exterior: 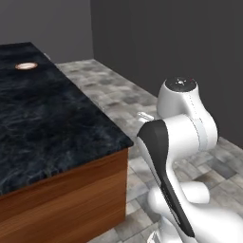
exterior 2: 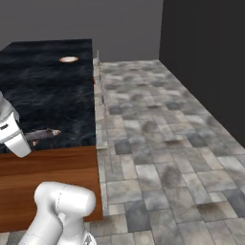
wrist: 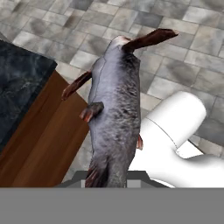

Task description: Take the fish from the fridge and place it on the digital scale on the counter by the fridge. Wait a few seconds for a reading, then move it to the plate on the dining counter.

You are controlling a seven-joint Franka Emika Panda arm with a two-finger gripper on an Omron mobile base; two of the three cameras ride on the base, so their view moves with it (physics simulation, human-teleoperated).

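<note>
Gripper (wrist: pixel 109 181) clenched on the fish (wrist: pixel 114 109), so best to carry level over the dining counter (exterior 2: pixel 48 95) toward the plate (exterior 2: pixel 69 59), lowering gently before letting go.

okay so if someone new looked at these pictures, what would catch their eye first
Probably the grey fish with reddish fins, gripped in the gripper and hanging over the tiled floor beside the dining counter. Next, the small orange-rimmed plate far down that black marbled top.

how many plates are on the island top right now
1. The plate sits alone near the far end of the dining counter, well away from the fish held in the gripper. The counter's left part runs out of frame, so more could be hidden.
</note>
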